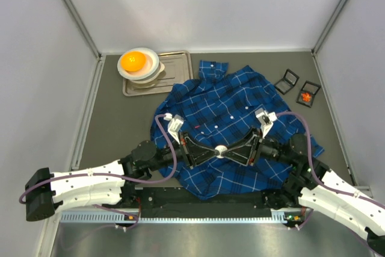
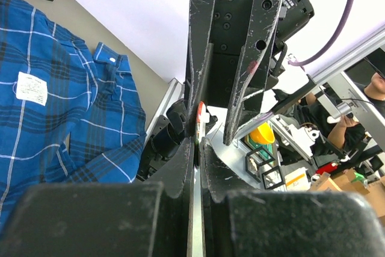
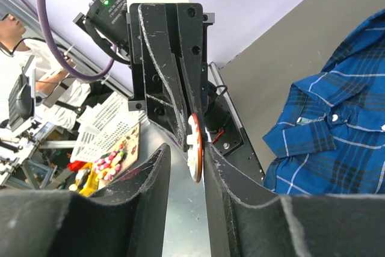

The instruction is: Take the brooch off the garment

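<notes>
Both grippers, left (image 1: 207, 152) and right (image 1: 236, 150), meet fingertip to fingertip, the left pinching the small round brooch (image 1: 221, 150) between narrow jaws and the right open around it, above the garment (image 1: 228, 112). You look mid-detachment or mid-handover; next, one side must release cleanly.

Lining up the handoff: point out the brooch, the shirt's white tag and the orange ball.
brooch (image 3: 194, 146), right wrist view, white disc face between the fingers.
white tag (image 2: 30, 87), left wrist view, centre of the patch.
orange ball (image 1: 133, 61), top view, its upper surface.
</notes>
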`<state>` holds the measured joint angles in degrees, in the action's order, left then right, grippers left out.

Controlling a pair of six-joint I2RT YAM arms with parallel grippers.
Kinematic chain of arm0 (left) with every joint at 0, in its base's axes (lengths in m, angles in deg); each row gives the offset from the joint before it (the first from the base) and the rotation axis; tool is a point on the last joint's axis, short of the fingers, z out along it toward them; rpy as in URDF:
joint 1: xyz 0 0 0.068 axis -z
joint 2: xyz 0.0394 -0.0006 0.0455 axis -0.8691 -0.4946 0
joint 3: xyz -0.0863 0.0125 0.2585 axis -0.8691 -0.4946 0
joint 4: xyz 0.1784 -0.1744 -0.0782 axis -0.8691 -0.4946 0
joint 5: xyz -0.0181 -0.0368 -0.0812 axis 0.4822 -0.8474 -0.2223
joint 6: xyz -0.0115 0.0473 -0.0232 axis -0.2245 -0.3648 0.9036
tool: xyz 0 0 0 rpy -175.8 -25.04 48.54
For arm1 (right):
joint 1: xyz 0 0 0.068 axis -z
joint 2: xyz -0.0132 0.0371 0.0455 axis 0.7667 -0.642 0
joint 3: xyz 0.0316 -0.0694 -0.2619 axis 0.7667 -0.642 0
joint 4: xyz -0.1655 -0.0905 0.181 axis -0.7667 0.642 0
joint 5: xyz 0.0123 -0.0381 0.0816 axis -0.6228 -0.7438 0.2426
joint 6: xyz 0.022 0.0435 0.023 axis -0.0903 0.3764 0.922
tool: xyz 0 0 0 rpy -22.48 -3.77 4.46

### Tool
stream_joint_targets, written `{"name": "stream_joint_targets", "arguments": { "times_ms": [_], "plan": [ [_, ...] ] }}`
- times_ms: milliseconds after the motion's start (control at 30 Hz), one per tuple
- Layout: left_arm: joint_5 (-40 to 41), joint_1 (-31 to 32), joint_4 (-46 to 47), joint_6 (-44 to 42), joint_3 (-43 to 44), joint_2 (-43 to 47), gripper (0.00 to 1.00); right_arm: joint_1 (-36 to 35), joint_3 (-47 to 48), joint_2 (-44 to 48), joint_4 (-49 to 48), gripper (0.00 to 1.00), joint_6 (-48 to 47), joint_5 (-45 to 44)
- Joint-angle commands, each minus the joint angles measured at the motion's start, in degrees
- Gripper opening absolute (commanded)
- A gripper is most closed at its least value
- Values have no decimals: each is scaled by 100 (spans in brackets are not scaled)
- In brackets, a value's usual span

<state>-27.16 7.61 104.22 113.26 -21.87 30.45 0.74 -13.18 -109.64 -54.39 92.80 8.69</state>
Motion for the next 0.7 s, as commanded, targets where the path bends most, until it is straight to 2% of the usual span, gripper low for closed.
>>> {"name": "stream_joint_targets", "arguments": {
  "times_ms": [0,100,200,500,667],
  "plan": [
    [44,-11,197,27,159,81,0,45,-83,-9,-455,34,71,87],
    [185,-11,153,63,133,151,0,45,-118,114,-305,46,44,44],
    [369,-11,126,133,72,266,0,45,-206,176,-279,50,53,70],
    [361,-11,91,186,80,292,0,37,-241,1,-560,42,106,62],
    [335,-2,91,177,124,222,0,45,-127,-184,-683,42,62,53]
  ]
}}
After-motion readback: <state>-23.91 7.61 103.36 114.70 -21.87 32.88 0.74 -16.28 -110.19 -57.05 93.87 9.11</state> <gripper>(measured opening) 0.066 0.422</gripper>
